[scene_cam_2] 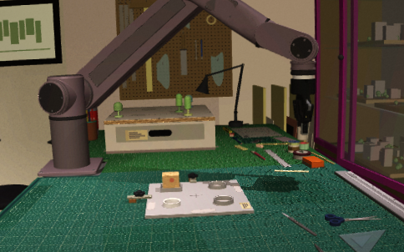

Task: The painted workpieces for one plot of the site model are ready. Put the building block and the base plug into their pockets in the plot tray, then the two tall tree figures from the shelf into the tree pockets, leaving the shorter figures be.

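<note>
The thing held between the fingers of my gripper (302, 132) is mostly hidden behind them; it looks like a small pale, round piece, which I take for the base plug. The gripper is closed on it above the right rear of the mat, over a cluster of small jars. The pale plot tray (198, 199) lies at the front centre of the mat. The tan building block (170, 180) with a red dot sits in the tray's rear left pocket. A white ring pocket (171, 202) and two grey ring pockets (223, 200) stand empty. Green tree figures (184, 103) stand on the shelf box, a shorter one (118, 108) at its left.
The shelf box (159, 129) stands at the rear left by my arm's base (69, 129). A glass cabinet (363, 83) walls the right side. An orange block (313, 161), rulers, a desk lamp (233, 96), scissors (340, 219) and a set square lie on the right of the mat.
</note>
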Action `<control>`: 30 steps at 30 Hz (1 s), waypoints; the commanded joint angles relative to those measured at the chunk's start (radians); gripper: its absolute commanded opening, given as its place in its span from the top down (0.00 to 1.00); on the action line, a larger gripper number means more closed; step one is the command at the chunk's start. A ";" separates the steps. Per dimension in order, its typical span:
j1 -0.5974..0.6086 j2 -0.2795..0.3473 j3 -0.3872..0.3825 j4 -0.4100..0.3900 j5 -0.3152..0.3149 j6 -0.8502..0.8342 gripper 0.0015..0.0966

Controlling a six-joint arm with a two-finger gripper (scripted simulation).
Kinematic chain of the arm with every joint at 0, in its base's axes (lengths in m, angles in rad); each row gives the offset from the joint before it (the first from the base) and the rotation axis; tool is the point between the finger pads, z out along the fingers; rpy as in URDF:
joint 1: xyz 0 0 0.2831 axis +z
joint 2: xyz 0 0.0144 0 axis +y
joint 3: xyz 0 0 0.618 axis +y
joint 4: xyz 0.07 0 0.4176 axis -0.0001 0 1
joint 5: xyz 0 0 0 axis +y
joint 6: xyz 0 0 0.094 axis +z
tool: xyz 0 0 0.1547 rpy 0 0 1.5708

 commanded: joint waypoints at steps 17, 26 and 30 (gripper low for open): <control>-0.045 -0.052 0.119 0.000 -0.069 -0.044 0.93; -0.136 -0.129 0.305 0.000 -0.177 -0.135 0.93; -0.192 -0.165 0.391 0.000 -0.228 -0.191 0.93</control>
